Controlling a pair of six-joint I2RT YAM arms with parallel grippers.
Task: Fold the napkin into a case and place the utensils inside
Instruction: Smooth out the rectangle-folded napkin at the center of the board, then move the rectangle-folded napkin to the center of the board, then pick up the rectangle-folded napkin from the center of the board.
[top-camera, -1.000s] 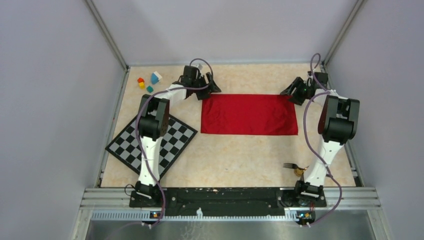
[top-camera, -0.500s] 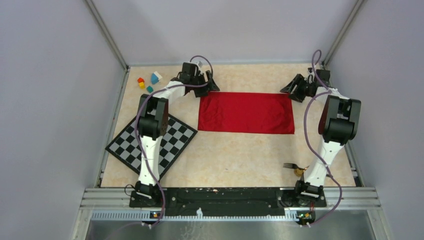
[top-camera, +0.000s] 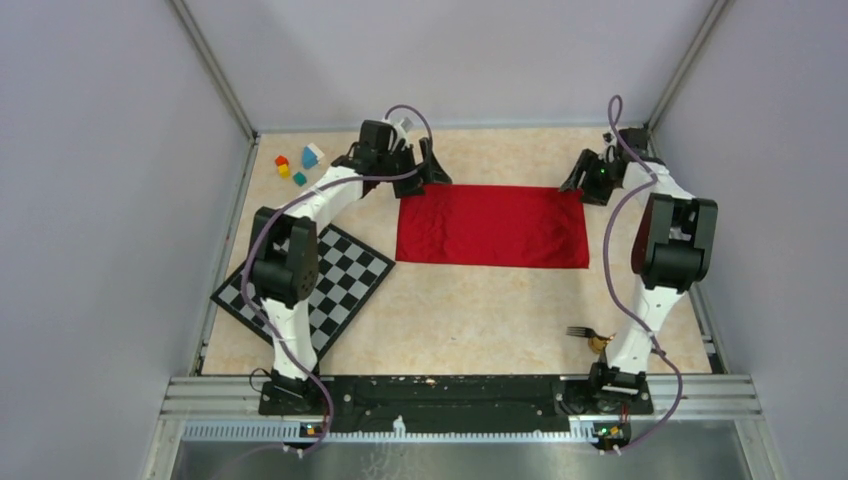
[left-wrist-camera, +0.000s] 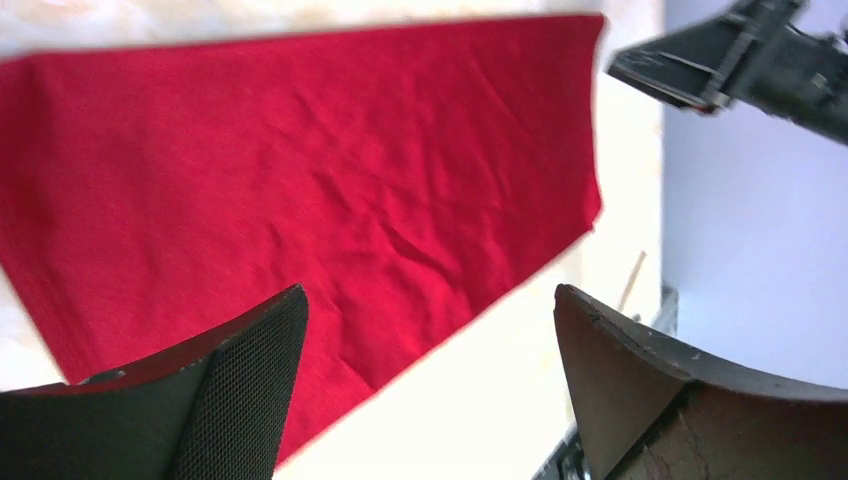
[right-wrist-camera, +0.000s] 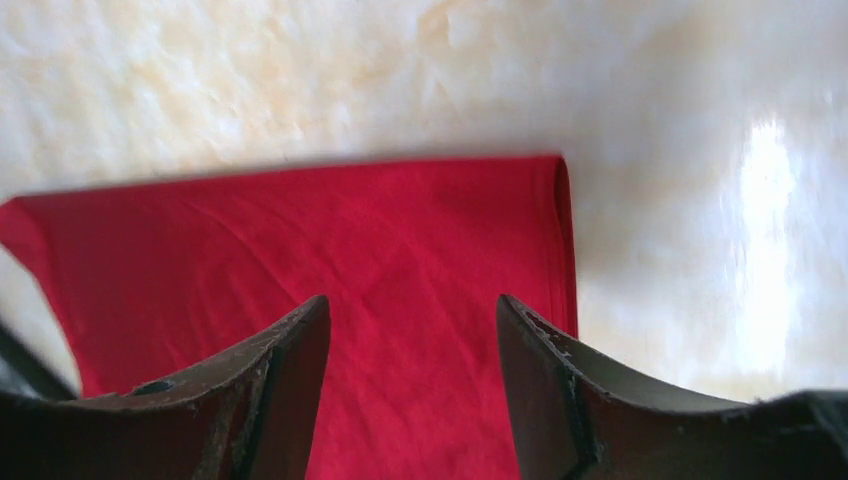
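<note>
Two spread, empty: left end effector (left-wrist-camera: 428, 292), right end effector (right-wrist-camera: 410, 300); napkin (top-camera: 490, 226) flat; fork (top-camera: 580, 331) (top view only).

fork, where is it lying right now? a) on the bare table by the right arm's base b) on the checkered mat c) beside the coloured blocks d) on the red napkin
a: the fork lies on bare tabletop close to the right arm's base, well clear of the napkin.
</note>
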